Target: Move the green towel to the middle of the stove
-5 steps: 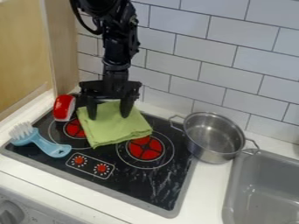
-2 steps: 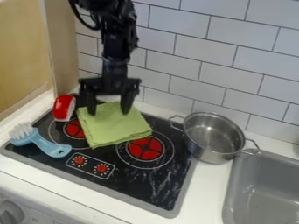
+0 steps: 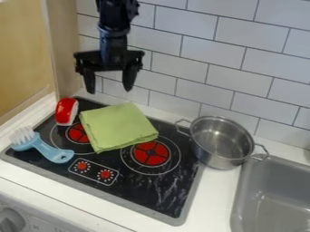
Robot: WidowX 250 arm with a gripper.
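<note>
Green folded cloth towel (image 3: 117, 127) is lying where it was, over the back middle of the black glass-topped stove (image 3: 153, 194) and partly across both red burners, while the black two-finger gripper (image 3: 109, 87), fingers spread wide and holding nothing, is now hanging higher, clear above it.

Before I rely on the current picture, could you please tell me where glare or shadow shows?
Camera view: bright glints on the metal pot; pale streaks on the stove, reflections or smears, I can't tell which; soft, fairly even light on the green towel, no glare.
</note>
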